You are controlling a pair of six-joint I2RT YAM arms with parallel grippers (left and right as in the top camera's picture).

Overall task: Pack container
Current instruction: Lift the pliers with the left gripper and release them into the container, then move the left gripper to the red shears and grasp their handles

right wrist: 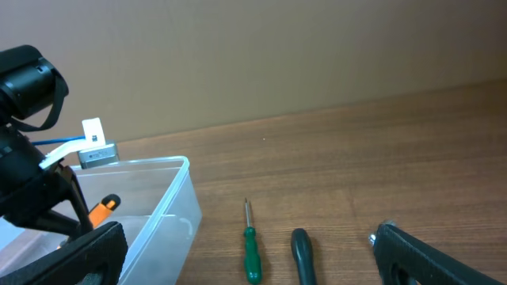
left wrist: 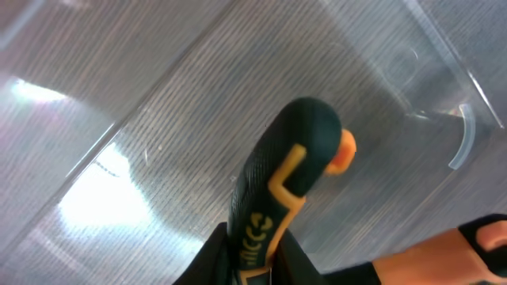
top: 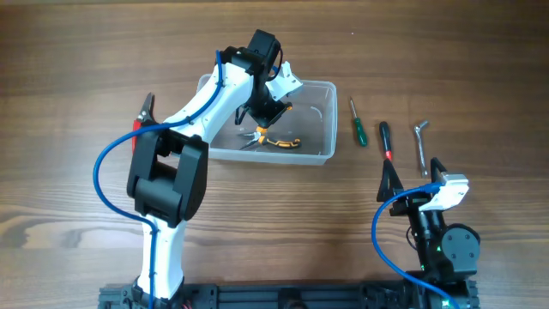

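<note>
The left arm (top: 206,107) stretches forward and dips into the container (top: 330,120) at mid-table (top: 69,69), the left gripper (top: 259,129) clamped on the pliers (top: 281,142) by one handle, while the right gripper (top: 414,178) rests near me, fingers spread wide.

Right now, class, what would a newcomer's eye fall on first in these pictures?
First comes the left gripper, reaching down into the clear container at the middle of the table and closed on the black-and-orange pliers. Next are three loose tools lying in a row to the right of the tub: a green screwdriver, a black-and-red screwdriver and a silver hex key.
</note>
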